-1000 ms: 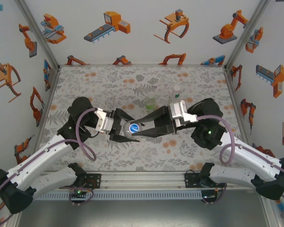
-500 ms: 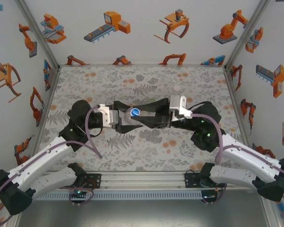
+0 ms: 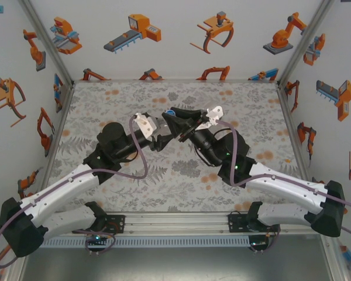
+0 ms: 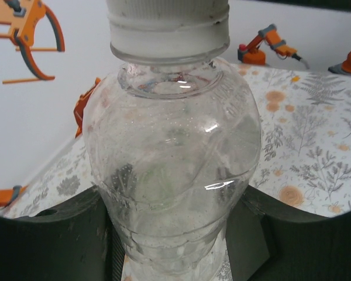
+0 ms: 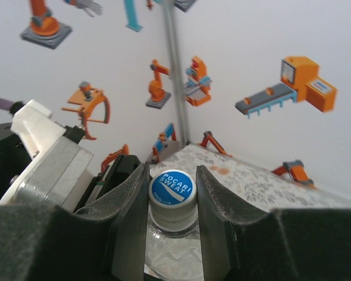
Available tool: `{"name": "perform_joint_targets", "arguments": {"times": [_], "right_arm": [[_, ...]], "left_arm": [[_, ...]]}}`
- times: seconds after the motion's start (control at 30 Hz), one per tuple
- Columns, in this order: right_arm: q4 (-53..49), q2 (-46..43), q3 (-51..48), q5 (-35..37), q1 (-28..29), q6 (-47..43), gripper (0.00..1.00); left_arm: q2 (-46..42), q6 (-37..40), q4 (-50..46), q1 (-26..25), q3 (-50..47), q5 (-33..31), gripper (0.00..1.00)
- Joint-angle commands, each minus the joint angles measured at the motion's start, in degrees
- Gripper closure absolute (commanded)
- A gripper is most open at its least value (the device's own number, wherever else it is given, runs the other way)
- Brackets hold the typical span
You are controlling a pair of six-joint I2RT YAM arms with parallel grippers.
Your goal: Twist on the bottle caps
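Bottle [image 4: 172, 146] tight in the left tool [image 4: 174, 225], blue cap [image 5: 173, 188] tight in the right tool [image 5: 172, 175], arms nose-to-nose.

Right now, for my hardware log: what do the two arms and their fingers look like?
The left arm and right arm have white shells on long links with black joints. A purple cable loops along each toward a silver wrist block. The fingers are matte black. A green light glows on the right arm.
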Motion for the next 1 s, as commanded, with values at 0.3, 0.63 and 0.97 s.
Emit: {"name": "perform_joint_targets", "arguments": {"times": [0.3,0.63,0.97], "right_arm": [[-34.75,-3.11,14.12,4.85,-0.68,5.27,0.63],[-59.83,-5.8,20.94,-3.54,-8.23,22.95,0.43],[-63.7,-0.21,22.57,-23.57,-16.56,35.11,0.36]], "left_arm": [[-1.67,7.88,-13.67,0.25,3.07,2.1,1.0],[-1.58,12.88,-27.26,9.99,7.78,17.26,1.0],[-3.45,23.69,-34.26,10.64,5.66,13.84,1.0]]}}
